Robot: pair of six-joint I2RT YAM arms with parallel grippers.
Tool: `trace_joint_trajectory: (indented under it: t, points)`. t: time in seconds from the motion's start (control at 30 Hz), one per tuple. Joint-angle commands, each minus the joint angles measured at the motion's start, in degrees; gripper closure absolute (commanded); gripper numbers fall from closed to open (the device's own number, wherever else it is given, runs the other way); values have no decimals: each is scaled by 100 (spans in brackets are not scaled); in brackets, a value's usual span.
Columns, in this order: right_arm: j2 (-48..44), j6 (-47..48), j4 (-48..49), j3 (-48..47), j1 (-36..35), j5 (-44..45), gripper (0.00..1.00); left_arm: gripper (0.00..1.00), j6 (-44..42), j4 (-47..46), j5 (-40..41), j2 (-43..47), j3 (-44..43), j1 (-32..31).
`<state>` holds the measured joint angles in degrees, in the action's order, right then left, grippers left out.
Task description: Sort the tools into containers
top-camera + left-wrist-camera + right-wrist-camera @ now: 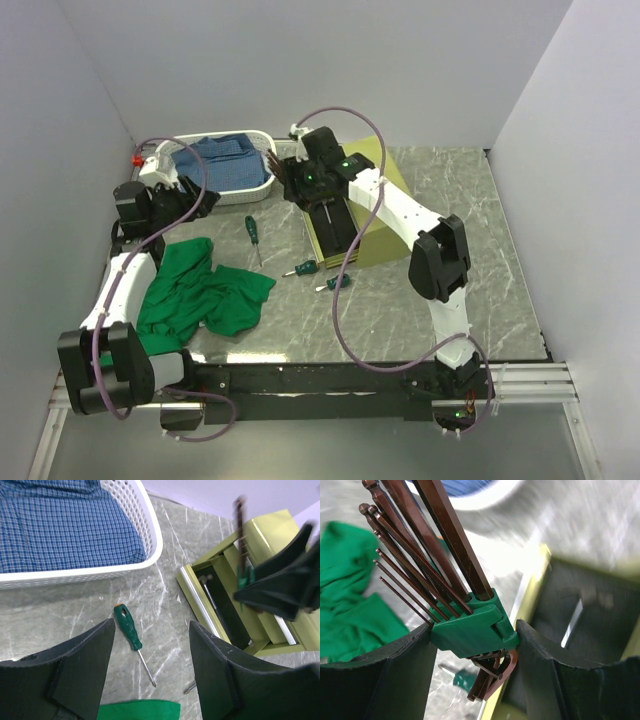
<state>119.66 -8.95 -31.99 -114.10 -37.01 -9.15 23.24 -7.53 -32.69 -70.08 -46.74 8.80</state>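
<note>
**Hex-key set [470,630] in grasp beside open drawer: placement pending**

**Grasp.** Your right gripper [475,647] is clenched on the set's green holder, one finger on each narrow end. The brown keys fan toward the upper left of the wrist frame.

**Position.** In the overhead view the set hangs at centre, in the upper half, at the left edge of the olive tool chest [385,190]. The pulled-out drawer [335,225] runs toward the lower centre from there. In the right wrist view the drawer's dark floor fills the right side of the frame. I judge the holder to be at the rim, not squarely over the opening.

**Other arm.** Your left gripper [150,665] is released and empty above the long screwdriver [127,630], which lies on the desk [165,585] below the white basket [150,535].

**Advice for the step.**
- Carry the set toward the right of the wrist frame until the holder is over the drawer floor.
- Turn the long keys along the drawer's length, because the fan looks wide enough to catch the rim.
- Lower it close to the floor before you let go.
- A metal-shafted item already lies in the drawer, so set down beside it, not across it.

**Outstanding.** Two stubby screwdrivers [302,268] lie on the desk below the drawer, right of the green cloth [200,295].
</note>
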Motion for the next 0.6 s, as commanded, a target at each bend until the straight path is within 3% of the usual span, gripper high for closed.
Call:
trace_joint_trajectory:
  t: [0.0, 0.13, 0.37, 0.4, 0.43, 0.57]
  points:
    - [-337, -1362, -210, -166, -25, 992, 100, 33, 57, -161, -36, 267, 60, 69]
    - [-714, -1890, -607, 581, -34, 1854, 100, 33, 206, -310, -97, 329, 147, 122]
    - [-769, -2373, -668, 1294, -25, 2074, 100, 33, 260, -390, -106, 390, 271, 245]
    - [-707, -2409, -695, 1294, -16, 2075, 94, 32, 286, -390, -124, 373, 271, 237]
    - [-681, -2418, -730, 1242, -34, 2023, 53, 32, 312, -390, -133, 373, 253, 236]
    - [-768, -1901, -502, 1066, -34, 1337, 3, 32, 365, -425, -273, 277, 166, 236]
